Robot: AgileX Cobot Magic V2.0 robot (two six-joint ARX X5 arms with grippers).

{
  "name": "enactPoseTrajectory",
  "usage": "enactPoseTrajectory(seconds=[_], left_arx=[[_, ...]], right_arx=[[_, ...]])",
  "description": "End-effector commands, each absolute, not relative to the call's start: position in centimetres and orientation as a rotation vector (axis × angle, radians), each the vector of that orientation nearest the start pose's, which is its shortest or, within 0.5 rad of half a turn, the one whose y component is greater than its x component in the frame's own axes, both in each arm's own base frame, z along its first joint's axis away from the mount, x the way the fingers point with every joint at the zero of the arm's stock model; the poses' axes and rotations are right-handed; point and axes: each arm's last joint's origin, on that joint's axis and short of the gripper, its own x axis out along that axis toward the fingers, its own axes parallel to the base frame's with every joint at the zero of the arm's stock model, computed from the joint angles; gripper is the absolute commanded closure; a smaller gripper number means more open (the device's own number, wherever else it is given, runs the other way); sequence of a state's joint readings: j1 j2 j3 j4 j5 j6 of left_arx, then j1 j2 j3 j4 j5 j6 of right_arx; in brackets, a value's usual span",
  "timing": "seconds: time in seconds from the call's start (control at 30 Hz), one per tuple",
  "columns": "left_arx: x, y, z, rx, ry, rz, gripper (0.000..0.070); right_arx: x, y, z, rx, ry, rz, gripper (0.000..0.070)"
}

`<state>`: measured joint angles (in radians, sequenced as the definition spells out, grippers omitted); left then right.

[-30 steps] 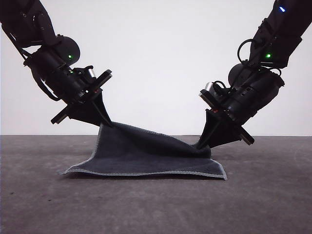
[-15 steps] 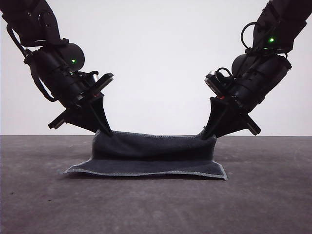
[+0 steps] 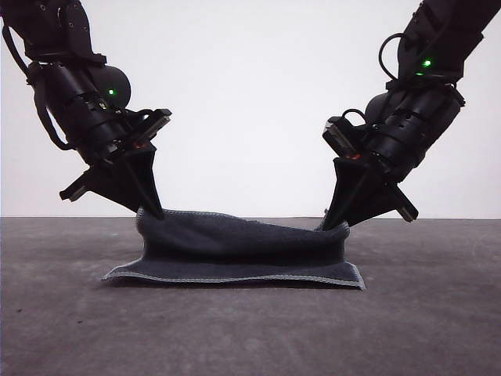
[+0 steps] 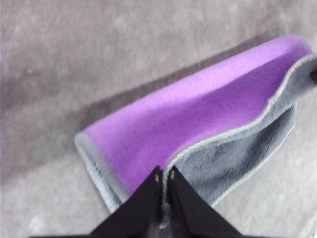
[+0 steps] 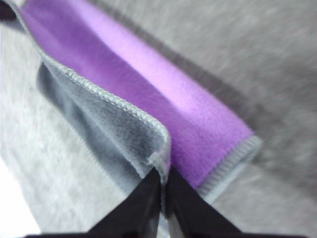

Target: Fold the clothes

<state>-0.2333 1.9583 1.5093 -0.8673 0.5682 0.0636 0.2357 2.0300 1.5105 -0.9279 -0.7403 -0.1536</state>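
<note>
Both arms are carrying the far edge of the cloth (image 3: 235, 247) forward over the near half, and the trick, I'd say, is keeping the two corners level and moving together so the lifted edge comes down square on the near hem rather than skewed. Right now the edge is sloping down a little from the left grip to the right one in the front view, so a touch more height on the right arm would likely help before lowering.

The left gripper (image 3: 153, 210), left of centre in the front view, is pinching one raised corner, its jaws closed tight on the stitched hem, as the left wrist view shows near the bottom centre (image 4: 165, 179). The right gripper (image 3: 338, 223), right of centre, is doing the same, clamped on the other corner (image 5: 161, 174).

The cloth is sitting on the grey table (image 3: 438, 313), lower centre of the front view, its near edge flat. It is showing charcoal-grey toward the front camera, bright purple (image 4: 198, 119) on the turned-up face, with pale grey edging.
</note>
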Motion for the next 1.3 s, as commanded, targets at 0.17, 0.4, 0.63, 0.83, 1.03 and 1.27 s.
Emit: enactPoseTrajectory(seconds=[0.17,0.4,0.63,0.83,1.03,1.27], left_arx=[[37.4,-10.7,20.7,-0.136,1.328,-0.747,0.0696],[37.1,-10.6,20.7,-0.132,1.36,-0.752,0.0696],[36.8,-10.5,20.6,-0.132,1.39,-0.753,0.0696],[36.7,-10.5,20.6,-0.13,1.403,-0.756,0.0696],[36.6,-10.5,20.6,-0.134,1.405,-0.759,0.0673],[36.6,-10.5,20.6,-0.135,1.408,-0.759,0.0495]], right_arx=[[37.4,11.7,18.4,0.229,1.392,0.936,0.0693],[37.0,11.6,18.3,0.235,1.436,0.933,0.0693],[36.6,11.5,18.3,0.243,1.475,0.929,0.0693],[36.3,11.4,18.3,0.238,1.496,0.934,0.0693],[36.2,11.4,18.3,0.243,1.513,0.932,0.0652],[36.2,11.4,18.3,0.246,1.513,0.933,0.031]])
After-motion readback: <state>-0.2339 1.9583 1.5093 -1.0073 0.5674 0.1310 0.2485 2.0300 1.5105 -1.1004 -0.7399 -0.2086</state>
